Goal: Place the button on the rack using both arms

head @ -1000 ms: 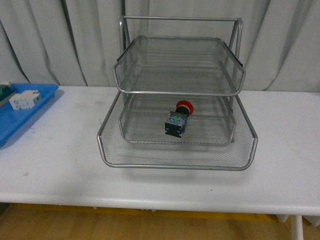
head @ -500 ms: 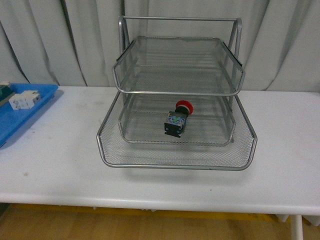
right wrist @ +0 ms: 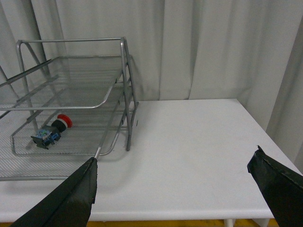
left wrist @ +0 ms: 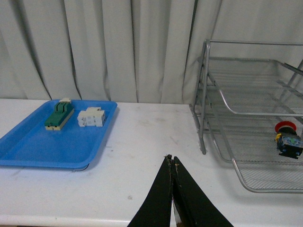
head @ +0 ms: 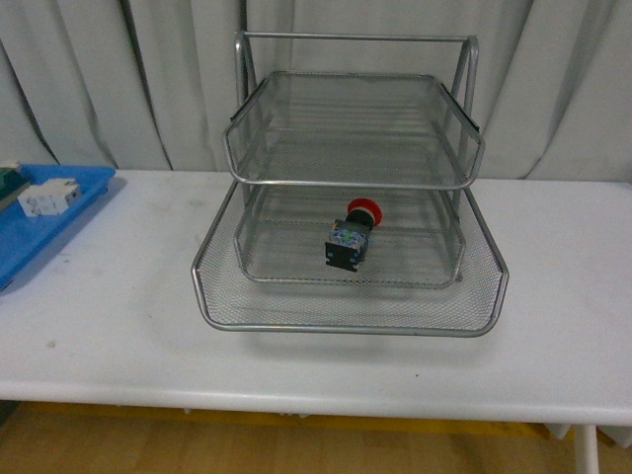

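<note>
Red-capped button (head: 353,235) lying on side in bottom tier of rack (head: 346,328), on counter (head: 109,296). Left pincer (left wrist: 171,160) pinched together; right pincer (right wrist: 174,158) spread wide, both apart from rack.

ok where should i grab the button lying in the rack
Grip the button by its dark blocky body, across the flat sides, not the round red cap. It lies with the body toward the front, under the top tier of the rack, so come in low from the open front.
</note>
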